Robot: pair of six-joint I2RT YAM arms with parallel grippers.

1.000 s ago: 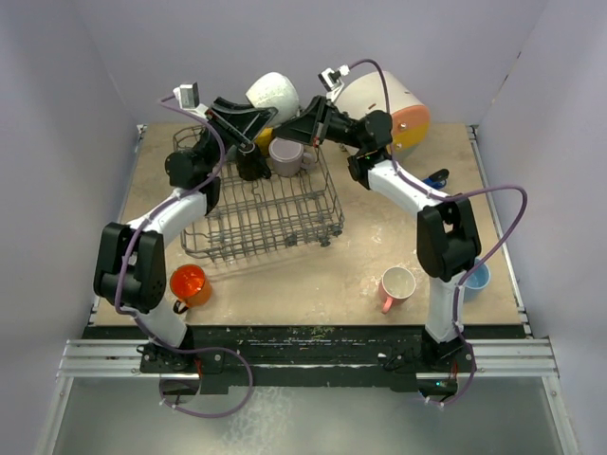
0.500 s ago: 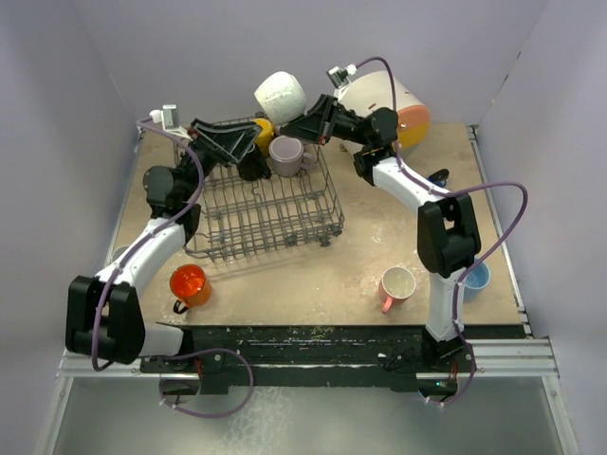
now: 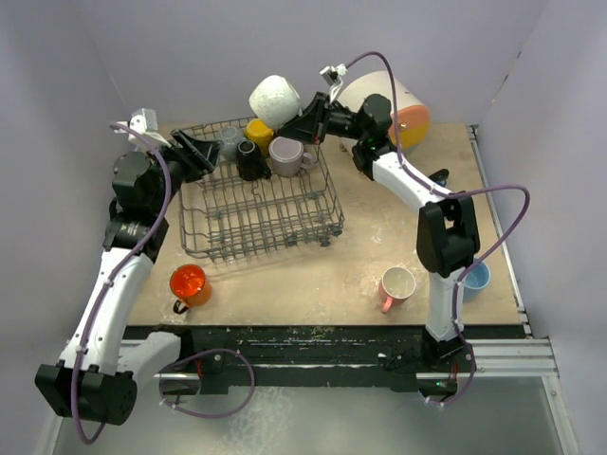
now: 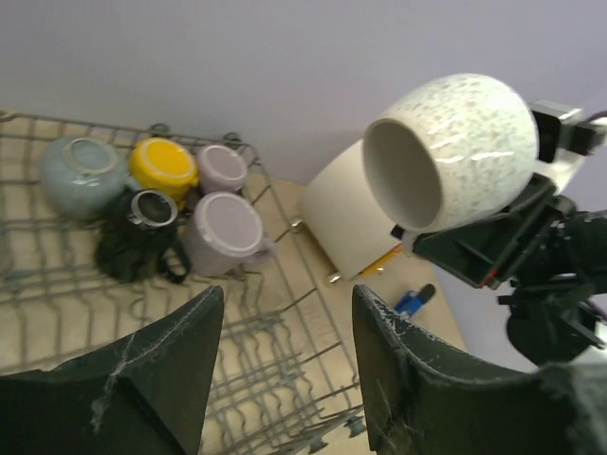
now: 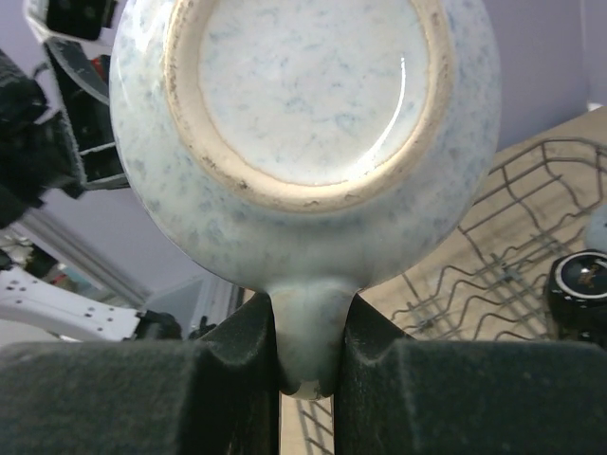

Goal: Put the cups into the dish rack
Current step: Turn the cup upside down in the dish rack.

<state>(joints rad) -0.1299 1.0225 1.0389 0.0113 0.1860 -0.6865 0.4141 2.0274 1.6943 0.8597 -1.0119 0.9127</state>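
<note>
The grey wire dish rack (image 3: pixel 270 216) sits at the table's middle left. At its back stand a light blue cup (image 3: pixel 228 142), a yellow cup (image 3: pixel 259 133), a black cup (image 3: pixel 251 162) and a mauve cup (image 3: pixel 286 154). My right gripper (image 3: pixel 302 120) is shut on the handle of a white speckled mug (image 3: pixel 275 98) and holds it on its side in the air above the rack's back edge; the handle shows pinched in the right wrist view (image 5: pixel 308 351). My left gripper (image 3: pixel 204 154) is open and empty at the rack's left back corner. The left wrist view shows the mug's mouth (image 4: pixel 453 142).
An orange cup (image 3: pixel 188 282) stands on the table at the front left. A white and pink cup (image 3: pixel 397 283) and a light blue cup (image 3: pixel 477 277) stand at the front right. The big white cylinder (image 3: pixel 394 106) lies at the back right, with a small blue object (image 3: pixel 436 177) near it.
My left gripper has drawn back to the left and down, away from the white mug. My right gripper still holds the mug and has shifted a little.
</note>
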